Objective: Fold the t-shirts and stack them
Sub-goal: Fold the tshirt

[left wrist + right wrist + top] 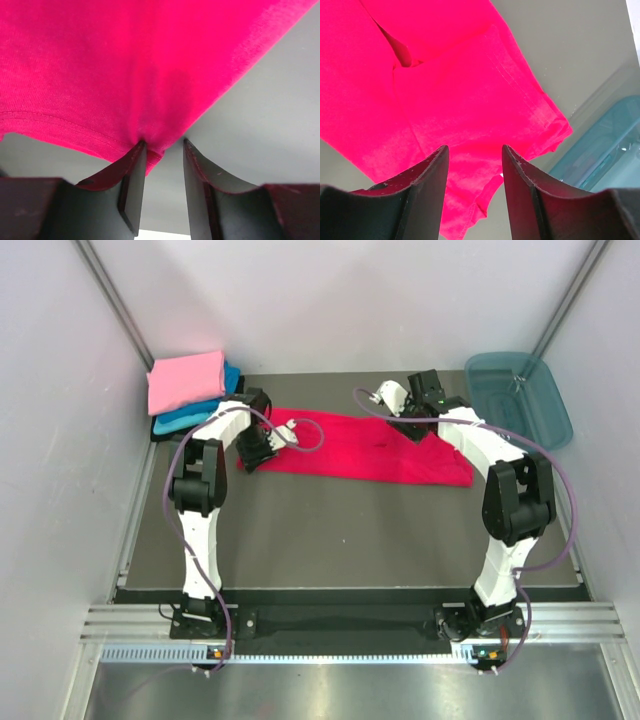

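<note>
Crimson cloth stretches between two arms: the red t-shirt (365, 450) lies on the dark bench (340, 540) as a long folded band. The left tool (162, 150) is at its hemmed end; the fabric edge reaches the tip of one finger (134, 165), but daylight shows between the jaws, so whether cloth is pinched cannot be told. The right tool (472, 160) hovers above the opposite end with its jaws parted and nothing between them, a sleeve and the shirt's corner just ahead of it and the teal tub (520, 395) off to its outer side.

Beyond the left tool, in the far corner, sit the pink t-shirt (187, 380) and the blue t-shirt (190, 418), already folded one on the other.

The step in hand looks like the crosswise fold of the red band. Doing it well likely means each tool closing on all layers at its end, not just the top ply, lifting together so the cloth stays taut, then carrying one end over the other with edges square. A single-layer pinch would let the earlier fold fall open.
</note>
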You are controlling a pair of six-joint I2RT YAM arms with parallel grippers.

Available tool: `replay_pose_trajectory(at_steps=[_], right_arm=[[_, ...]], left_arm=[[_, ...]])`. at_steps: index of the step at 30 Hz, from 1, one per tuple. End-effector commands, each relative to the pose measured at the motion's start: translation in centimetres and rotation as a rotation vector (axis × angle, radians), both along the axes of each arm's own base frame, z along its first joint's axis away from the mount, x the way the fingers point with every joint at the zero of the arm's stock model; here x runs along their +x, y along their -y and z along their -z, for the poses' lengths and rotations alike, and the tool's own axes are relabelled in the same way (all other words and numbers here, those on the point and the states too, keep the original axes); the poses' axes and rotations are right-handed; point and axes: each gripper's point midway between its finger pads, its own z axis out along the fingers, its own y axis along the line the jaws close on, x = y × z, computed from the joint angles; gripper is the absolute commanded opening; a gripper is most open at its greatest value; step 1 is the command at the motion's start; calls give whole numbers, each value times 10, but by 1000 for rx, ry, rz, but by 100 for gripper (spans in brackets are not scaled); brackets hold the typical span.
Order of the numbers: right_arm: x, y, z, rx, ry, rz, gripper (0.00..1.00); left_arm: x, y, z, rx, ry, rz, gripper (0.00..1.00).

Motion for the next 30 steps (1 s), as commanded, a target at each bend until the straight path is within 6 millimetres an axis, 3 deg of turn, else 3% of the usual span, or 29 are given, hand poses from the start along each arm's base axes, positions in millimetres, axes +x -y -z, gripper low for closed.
replay_pose_trajectory(at_steps=[1,5,8,11,14,15,17,19,20,21,25,26,30], right_arm=[[8,-2,-20,25,48,13,47],[7,-2,-20,24,47,15,47],[5,-2,-19,23,44,14,47],[4,1,-22,13,53,16,47],[6,10,-24,9,66,51,47],[8,13,-25,20,73,69,47],[11,21,-24,60,69,132,49],[18,35,-25,105,68,206,50],[22,44,-19,112,55,233,50],[25,49,-20,123,54,250,51],[33,66,0,158,-8,310,51],[34,74,-1,159,-20,333,51],[34,74,23,197,-97,342,49]], left_arm=[[27,-23,9,55,106,-42,39],[26,-26,17,71,92,-43,28],[24,-25,22,65,77,-57,3],[17,-21,17,40,59,-59,0],[-3,-21,7,28,20,-52,0],[-8,-20,-6,20,31,-49,0],[-36,-21,-8,15,-36,-39,0],[-55,-21,-22,16,-47,-25,0],[-78,-25,-18,28,-114,-22,0],[-89,-26,-26,29,-120,-14,0],[-150,-41,-27,80,-246,3,0],[-160,-43,-29,88,-268,19,0],[-192,-49,-39,111,-327,50,0]])
